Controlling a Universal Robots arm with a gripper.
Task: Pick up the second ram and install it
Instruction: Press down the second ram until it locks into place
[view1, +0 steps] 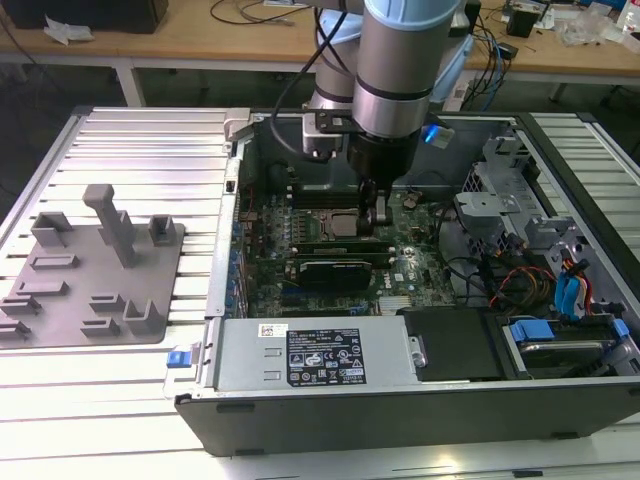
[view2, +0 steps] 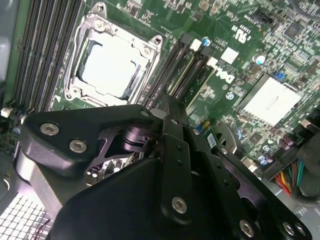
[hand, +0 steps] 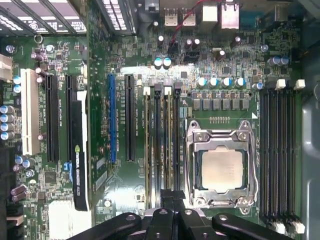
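Note:
My gripper (view1: 376, 218) reaches down inside the open computer case (view1: 235, 300), over the memory slots beside the silver CPU socket (hand: 222, 170). The second ram (hand: 172, 150), a slim green stick, stands on edge in one of those black slots. Its near end is below my fingertips (hand: 164, 199), which are shut on nothing. In the second wrist view the same stick (view2: 199, 85) leads up to the black gripper (view2: 172, 107), next to the socket (view2: 107, 65).
A long black card (hand: 79, 150) stands in a slot a few slots away from the ram. More empty memory slots (hand: 277, 150) lie past the socket. A grey fixture plate (view1: 95, 270) rests on the slatted table at the exterior view's left. Cables and drive bays (view1: 530, 280) crowd the case's other side.

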